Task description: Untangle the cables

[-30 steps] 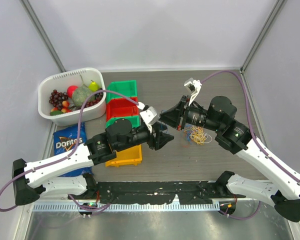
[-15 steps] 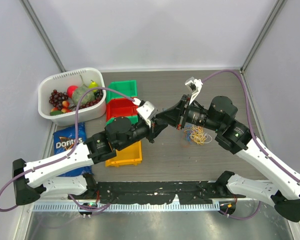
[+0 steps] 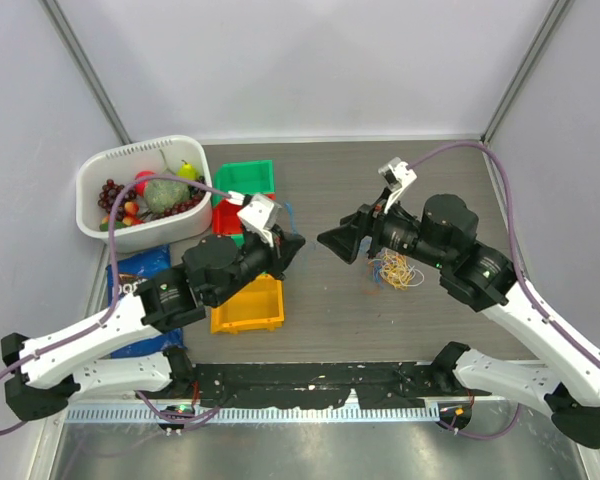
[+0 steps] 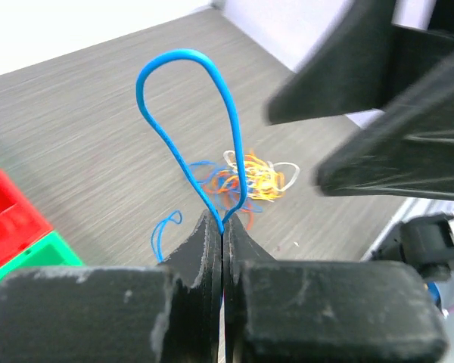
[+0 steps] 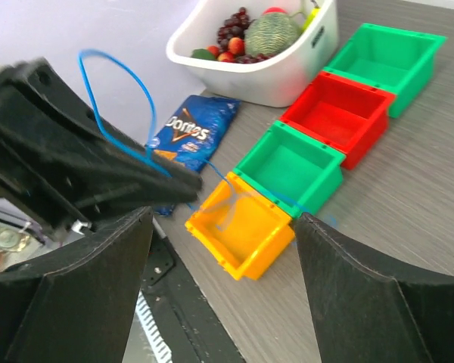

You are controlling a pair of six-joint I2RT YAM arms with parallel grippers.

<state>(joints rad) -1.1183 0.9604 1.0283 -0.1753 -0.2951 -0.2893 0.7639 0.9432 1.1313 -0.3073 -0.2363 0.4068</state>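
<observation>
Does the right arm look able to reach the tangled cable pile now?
Probably, not directly: the right claw is open, but the cable pile lies behind it, by its wrist; it must back up first.

The left gripper [image 3: 288,247] pulls back from the middle of the table, leaving the right gripper [image 3: 335,243] it nearly touched half a second ago, and now sits over the coloured bins [image 3: 246,305]. A clear gap opens between the two. A loop of blue cable [image 3: 286,211] now shows just above the left gripper's tip in the top view. The left arm [image 3: 130,310] swings leftward with it, covering more of the Doritos bag [image 3: 130,272]. The right gripper edges slightly back toward its own side.
</observation>
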